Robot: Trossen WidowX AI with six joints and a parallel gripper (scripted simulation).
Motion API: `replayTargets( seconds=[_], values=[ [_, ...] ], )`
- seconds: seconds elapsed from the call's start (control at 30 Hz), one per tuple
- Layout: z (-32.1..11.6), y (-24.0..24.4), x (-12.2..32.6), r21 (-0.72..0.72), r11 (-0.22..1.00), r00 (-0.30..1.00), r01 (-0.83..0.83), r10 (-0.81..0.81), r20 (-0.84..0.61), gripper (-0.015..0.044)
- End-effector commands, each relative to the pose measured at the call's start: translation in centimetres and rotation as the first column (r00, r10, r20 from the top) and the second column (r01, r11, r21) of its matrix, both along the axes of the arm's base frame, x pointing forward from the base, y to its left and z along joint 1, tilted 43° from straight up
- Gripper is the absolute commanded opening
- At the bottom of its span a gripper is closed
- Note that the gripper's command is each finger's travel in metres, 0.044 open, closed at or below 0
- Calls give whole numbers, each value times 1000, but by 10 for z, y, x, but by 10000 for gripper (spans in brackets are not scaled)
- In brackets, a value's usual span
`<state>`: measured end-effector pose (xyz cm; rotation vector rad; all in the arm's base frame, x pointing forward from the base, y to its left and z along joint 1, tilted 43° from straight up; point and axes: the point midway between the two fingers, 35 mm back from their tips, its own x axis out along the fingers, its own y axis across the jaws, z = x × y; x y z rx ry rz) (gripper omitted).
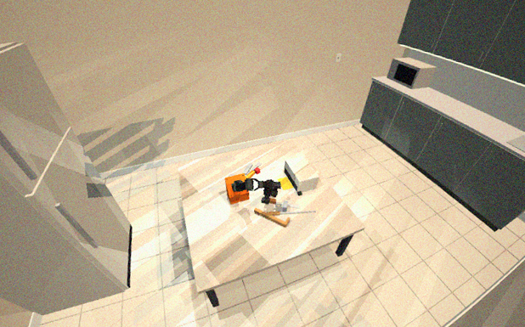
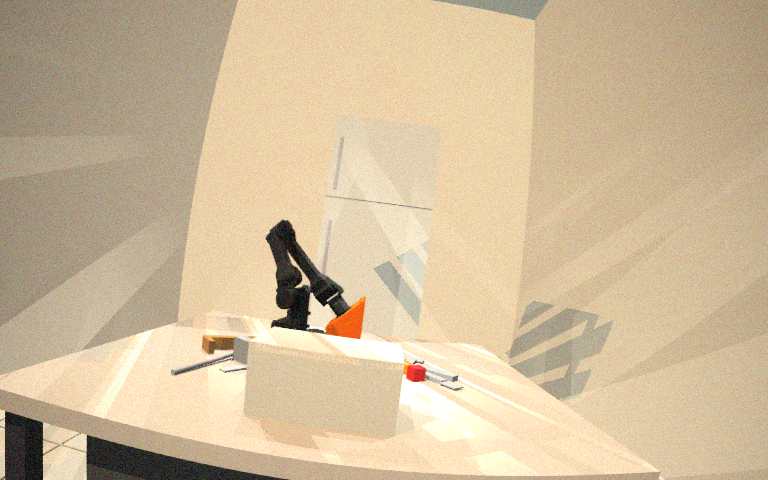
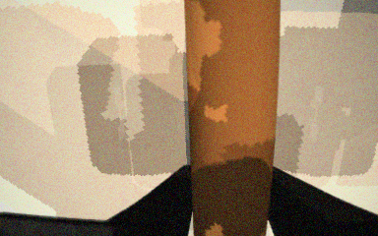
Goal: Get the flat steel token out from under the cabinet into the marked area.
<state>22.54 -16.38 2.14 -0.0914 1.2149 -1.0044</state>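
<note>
Fingers (image 1: pixel 272 200) pinching brown wooden handle (image 1: pixel 272 200) (image 3: pixel 231 98), likely to use its tool as a reach-in hook. Token not visible, presumably under cabinet (image 1: pixel 307 179) (image 2: pixel 322 387). Yellow patch (image 1: pixel 285 183) before it, probably the drop area on desk (image 1: pixel 229 253) (image 2: pixel 141 396).

The grey block (image 1: pixel 284 208) (image 2: pixel 241 349) stands beside the cabinet's (image 1: pixel 308 180) (image 2: pixel 323 386) approach.
</note>
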Motion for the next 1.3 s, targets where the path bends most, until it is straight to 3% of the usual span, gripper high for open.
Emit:
replayTargets(
  seconds=[0.0, 0.97, 1.2, 1.27],
  values=[
    [3, -4, -1, -13, 1000, 1000, 17, -17, 9, 0],
    [5, -6, -2, -13, 1000, 1000, 16, -16, 9, 0],
    [3, -3, -1, 2, 1000, 1000, 0, 0, 1, 184],
    [3, -3, -1, 2, 1000, 1000, 0, 0, 1, 200]
  ],
)
